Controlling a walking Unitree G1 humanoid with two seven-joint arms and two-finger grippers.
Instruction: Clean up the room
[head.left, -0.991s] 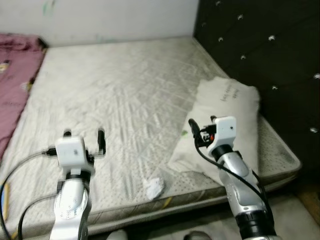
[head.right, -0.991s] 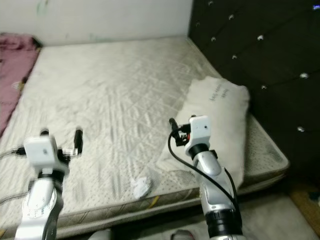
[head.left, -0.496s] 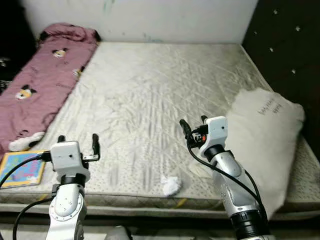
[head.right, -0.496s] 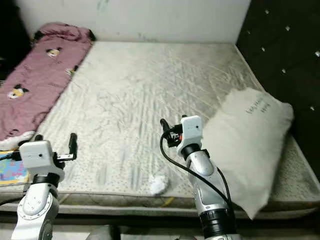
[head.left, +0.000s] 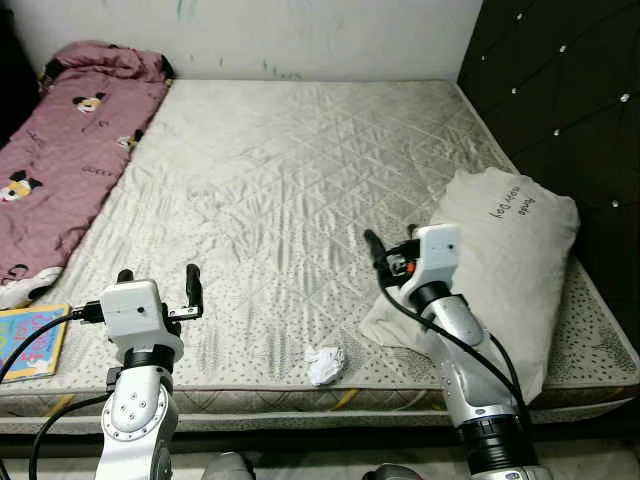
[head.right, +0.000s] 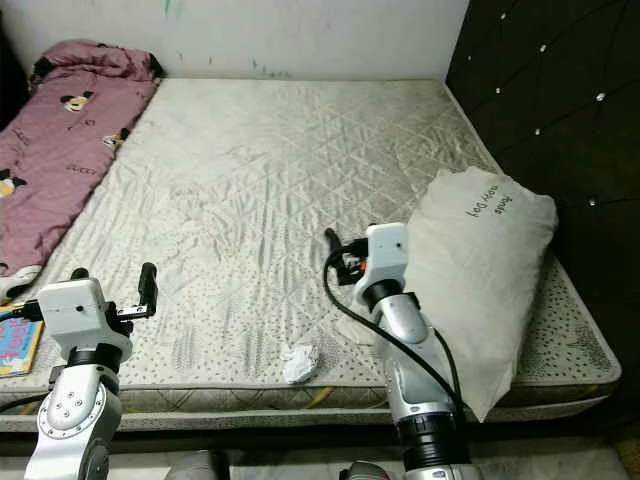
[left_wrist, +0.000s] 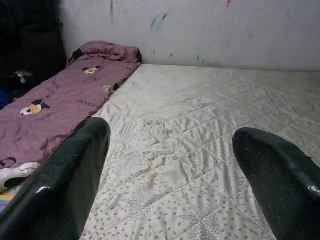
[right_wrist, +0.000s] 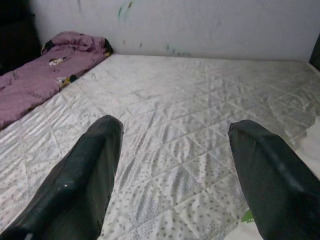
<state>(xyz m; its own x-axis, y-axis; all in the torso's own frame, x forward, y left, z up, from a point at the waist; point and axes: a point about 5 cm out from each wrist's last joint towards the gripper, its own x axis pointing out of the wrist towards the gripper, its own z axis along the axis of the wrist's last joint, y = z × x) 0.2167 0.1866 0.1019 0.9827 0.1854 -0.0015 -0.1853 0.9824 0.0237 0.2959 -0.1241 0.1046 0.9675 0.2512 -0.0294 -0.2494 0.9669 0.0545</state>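
A crumpled white wad of paper (head.left: 324, 364) lies on the bare quilted mattress (head.left: 300, 180) near its front edge. It sits between my two arms, below and ahead of both grippers. My left gripper (head.left: 158, 282) is held open over the mattress's front left part with nothing between its fingers (left_wrist: 65, 185). My right gripper (head.left: 390, 245) is open too and hovers by the near corner of a white pillow (head.left: 505, 250). In the right wrist view a small green scrap (right_wrist: 247, 216) shows at the pillow's edge.
A pink cartoon-print blanket (head.left: 60, 150) runs along the mattress's left side. A colourful book (head.left: 30, 340) lies at the front left corner. A dark tufted headboard (head.left: 560, 90) stands on the right, and a white wall (head.left: 300, 30) at the back.
The camera has swung left and then settled, so the blanket and book have come into view. Both arms have shifted and turned a little but stay raised with open grippers.
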